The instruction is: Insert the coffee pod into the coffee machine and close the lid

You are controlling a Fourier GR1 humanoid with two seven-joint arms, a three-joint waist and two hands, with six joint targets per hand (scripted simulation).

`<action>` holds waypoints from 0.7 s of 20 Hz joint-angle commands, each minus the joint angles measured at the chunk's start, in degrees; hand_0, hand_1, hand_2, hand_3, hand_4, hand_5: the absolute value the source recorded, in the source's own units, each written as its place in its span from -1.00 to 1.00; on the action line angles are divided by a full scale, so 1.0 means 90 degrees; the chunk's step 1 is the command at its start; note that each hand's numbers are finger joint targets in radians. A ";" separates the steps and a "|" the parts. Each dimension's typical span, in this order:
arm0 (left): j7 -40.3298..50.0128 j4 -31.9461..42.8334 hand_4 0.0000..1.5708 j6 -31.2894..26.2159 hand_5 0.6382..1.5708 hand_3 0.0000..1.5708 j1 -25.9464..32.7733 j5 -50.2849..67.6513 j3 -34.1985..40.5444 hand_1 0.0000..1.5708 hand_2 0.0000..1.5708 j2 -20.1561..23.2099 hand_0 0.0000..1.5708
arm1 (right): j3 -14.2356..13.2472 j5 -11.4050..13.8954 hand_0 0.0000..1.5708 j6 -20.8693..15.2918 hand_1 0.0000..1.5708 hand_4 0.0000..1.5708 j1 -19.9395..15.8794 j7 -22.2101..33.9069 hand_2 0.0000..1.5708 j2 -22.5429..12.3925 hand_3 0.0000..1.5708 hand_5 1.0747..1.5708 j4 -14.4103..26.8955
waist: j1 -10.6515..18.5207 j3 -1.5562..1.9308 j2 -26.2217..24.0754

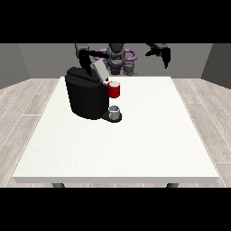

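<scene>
A: While the white table (135, 149) fills most of the front view, what stands on it?

B: A black coffee machine (85, 97), on the table's far half and toward the view's left. Its grey lid (99, 71) is tilted up, not closed. The robot (116, 56) is small behind the far edge of the table.

A: And the hands?

B: The hand at the view's left (84, 60) is down at the top of the machine, just beside the raised lid. I cannot tell whether it touches the lid, and I cannot tell how its fingers lie. The hand at the view's right (163, 53) is lifted above the table's far edge, well apart from the machine, with its fingers hanging down, relaxed and around nothing.

A: What about the smaller things?

B: There is a red thing at the machine (114, 90), on the side facing the view's right, just below the lid's lower end. Under it sits a grey thing (114, 111) on the machine's dark base (111, 118), near the table's middle.

A: Is that the coffee pod?

B: I cannot tell. It is small, grey and upright, and neither hand is near it. The pod itself does not show plainly anywhere.
</scene>
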 commanded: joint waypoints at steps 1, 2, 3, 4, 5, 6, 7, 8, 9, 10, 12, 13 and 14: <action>0.0416 -0.0668 -0.54 0.0056 1.00 -1.00 0.0344 0.0070 -0.0284 -1.00 -1.00 -0.0159 -1.00 | 0.0025 -0.0005 -1.00 0.0081 -1.00 -1.00 -0.0181 -0.0174 -1.00 -0.0004 -1.00 1.00 0.0233 | 0.0023 0.0001 0.0052; 0.0263 -0.0673 -0.52 0.0264 1.00 -1.00 0.0350 0.0013 -0.0165 -1.00 -1.00 -0.0083 -1.00 | 0.0082 0.0005 -1.00 0.0234 -1.00 -0.91 -0.0109 -0.0221 -1.00 -0.0054 -1.00 1.00 0.0237 | -0.0124 0.0000 0.0147; 0.0437 -0.0756 -0.52 0.0211 1.00 -1.00 0.0417 0.0064 -0.0224 -1.00 -1.00 -0.0114 -1.00 | 0.0008 -0.0030 -1.00 0.0355 -1.00 -1.00 -0.0243 -0.0172 -1.00 -0.0236 -1.00 1.00 0.0258 | -0.0100 0.0000 0.0144; 0.0614 -0.1070 -0.53 -0.0162 1.00 -1.00 0.0489 0.0279 -0.0181 -1.00 -1.00 0.0073 -1.00 | 0.0004 0.0130 -1.00 -0.0073 -1.00 -0.90 -0.0142 -0.0324 -1.00 -0.0034 -1.00 1.00 0.0418 | 0.0291 0.0001 0.0039; 0.0249 -0.0861 -0.57 0.0188 1.00 -1.00 0.0612 0.0056 -0.0304 -1.00 -1.00 -0.0175 -1.00 | 0.0035 0.0028 -1.00 0.0162 -1.00 -0.79 -0.0582 0.0125 -1.00 -0.0185 -1.00 1.00 0.0320 | 0.0065 -0.0001 0.0177; -0.0108 -0.0628 -0.61 0.0321 1.00 -1.00 0.0188 -0.0099 -0.0191 -1.00 -1.00 -0.0006 -1.00 | 0.0017 0.0057 -1.00 0.0152 -1.00 -0.84 -0.0831 -0.0107 -1.00 -0.0218 -1.00 1.00 0.0325 | -0.0073 -0.0001 0.0638; 0.0348 -0.0985 -0.60 -0.0029 1.00 -1.00 0.0325 0.0169 -0.0118 -1.00 -1.00 0.0225 -1.00 | 0.0143 0.0262 -1.00 -0.0080 -1.00 -0.74 -0.0589 -0.0302 -1.00 -0.0056 -1.00 1.00 0.0419 | 0.0117 0.0000 0.0394; -0.0530 -0.0412 -0.58 0.0363 1.00 -1.00 0.0578 -0.0225 -0.0113 -1.00 -1.00 0.0104 -1.00 | 0.0247 0.0230 -1.00 -0.0128 -1.00 -0.79 -0.0701 -0.0219 -1.00 0.0128 -1.00 1.00 0.0165 | -0.0162 -0.0002 0.0600; 0.0177 -0.0695 -0.60 0.0188 1.00 -1.00 0.0232 0.0129 0.0177 -1.00 -1.00 0.0408 -1.00 | 0.0270 0.0256 -1.00 0.0154 -1.00 -0.84 -0.0467 -0.0442 -1.00 -0.0053 -1.00 1.00 0.0251 | -0.0220 -0.0001 0.0461; 0.0000 -0.0685 -0.62 0.0267 1.00 -1.00 0.0499 -0.0141 -0.0242 -1.00 -1.00 0.0096 -1.00 | 0.0274 0.0354 -1.00 -0.0192 -1.00 -0.75 -0.0955 -0.0087 -1.00 0.0028 -1.00 1.00 0.0270 | -0.0012 -0.0001 0.0457; 0.0475 -0.0790 -0.56 0.0477 1.00 -1.00 -0.0216 -0.0031 -0.0121 -1.00 -1.00 0.0070 -1.00 | 0.0277 0.0299 -1.00 0.0148 -1.00 -0.79 -0.1182 -0.0321 -1.00 -0.0112 -1.00 1.00 0.0368 | -0.0049 0.0001 0.0767; 0.0039 -0.0610 -0.54 0.0346 1.00 -1.00 0.0351 -0.0134 -0.0205 -1.00 -1.00 0.0087 -1.00 | 0.0411 0.0448 -1.00 -0.0036 -1.00 -0.85 -0.1287 0.0060 -1.00 -0.0057 -1.00 1.00 0.0269 | 0.0084 -0.0002 0.0576; 0.0221 -0.0570 -0.56 0.0302 1.00 -1.00 0.0176 -0.0119 -0.0173 -1.00 -1.00 0.0179 -1.00 | 0.0428 0.0468 -1.00 0.0013 -1.00 -0.85 -0.1467 0.0155 -1.00 -0.0130 -1.00 1.00 0.0229 | 0.0056 -0.0002 0.0584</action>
